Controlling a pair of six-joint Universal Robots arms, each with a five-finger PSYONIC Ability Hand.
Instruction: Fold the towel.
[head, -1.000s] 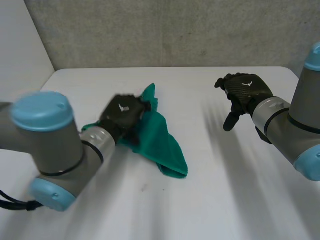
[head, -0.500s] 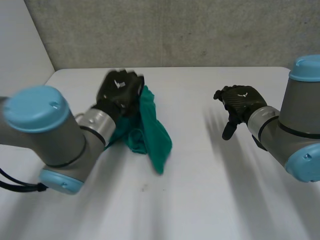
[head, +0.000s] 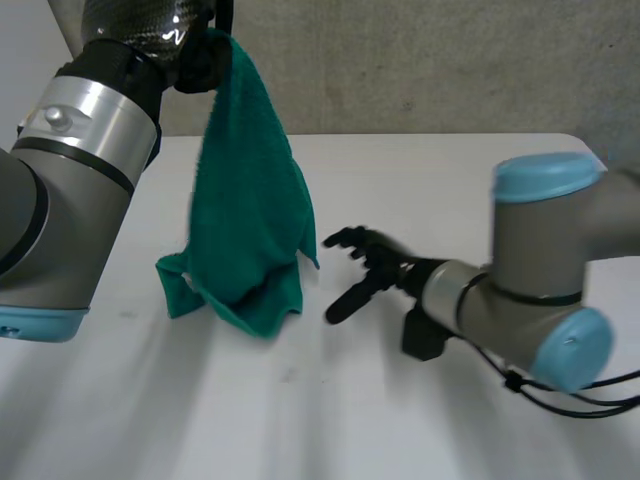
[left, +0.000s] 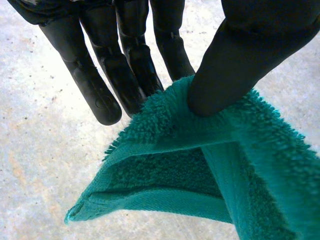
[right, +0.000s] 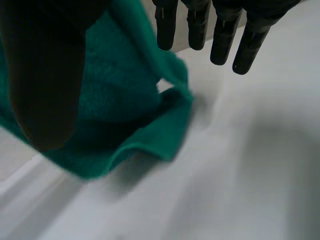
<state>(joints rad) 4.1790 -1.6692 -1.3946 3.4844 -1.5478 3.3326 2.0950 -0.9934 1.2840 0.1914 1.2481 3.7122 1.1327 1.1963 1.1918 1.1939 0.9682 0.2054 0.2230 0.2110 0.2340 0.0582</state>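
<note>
A green towel (head: 248, 210) hangs from my left hand (head: 195, 62), held high over the table's left half. Its lower end bunches on the white table (head: 420, 420). In the left wrist view the thumb (left: 235, 60) presses a corner of the towel (left: 210, 170) against the straight fingers (left: 125, 65), so this hand is shut on it. My right hand (head: 365, 265) is low over the table just right of the towel's bottom, fingers straight and spread, holding nothing. In the right wrist view its fingertips (right: 215, 35) reach toward the towel's lower folds (right: 130, 115), apart from them.
A grey wall (head: 420, 60) rises behind the table's far edge. Bare table surface lies to the right of and in front of the towel.
My left hand closed on the towel's corner and lifted it from the table to high up, so the towel now hangs. My right arm swung left and down toward the towel's bottom.
</note>
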